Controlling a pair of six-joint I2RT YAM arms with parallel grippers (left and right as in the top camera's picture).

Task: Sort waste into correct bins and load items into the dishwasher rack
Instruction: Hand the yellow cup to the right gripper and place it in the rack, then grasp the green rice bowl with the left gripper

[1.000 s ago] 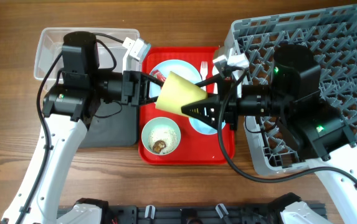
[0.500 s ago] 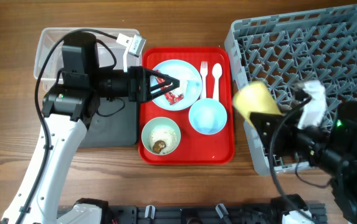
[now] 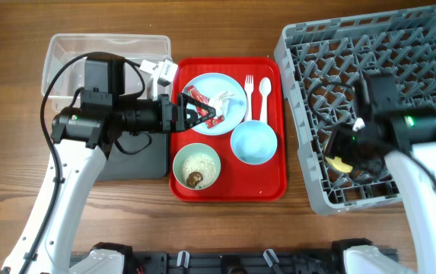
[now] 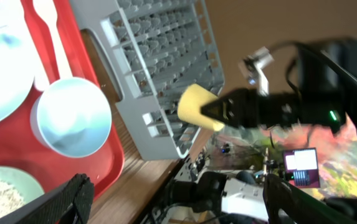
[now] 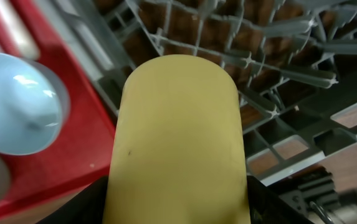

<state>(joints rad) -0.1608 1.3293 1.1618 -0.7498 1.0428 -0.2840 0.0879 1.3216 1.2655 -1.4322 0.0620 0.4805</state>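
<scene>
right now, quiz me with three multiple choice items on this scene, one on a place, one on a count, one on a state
1. Where is the yellow cup? A in the right gripper, at the dishwasher rack; B in a sink; C on a shelf.
2. How many bowls stand on the red tray? A one; B two; C four.
3. The pale green bowl is: A empty; B holding food scraps; C upside down.
Answers: 1 A, the right wrist view shows the cup gripped with rack pegs behind; 2 B, the pale green one and a light blue bowl; 3 B, grains and a brown bit lie inside.
</scene>
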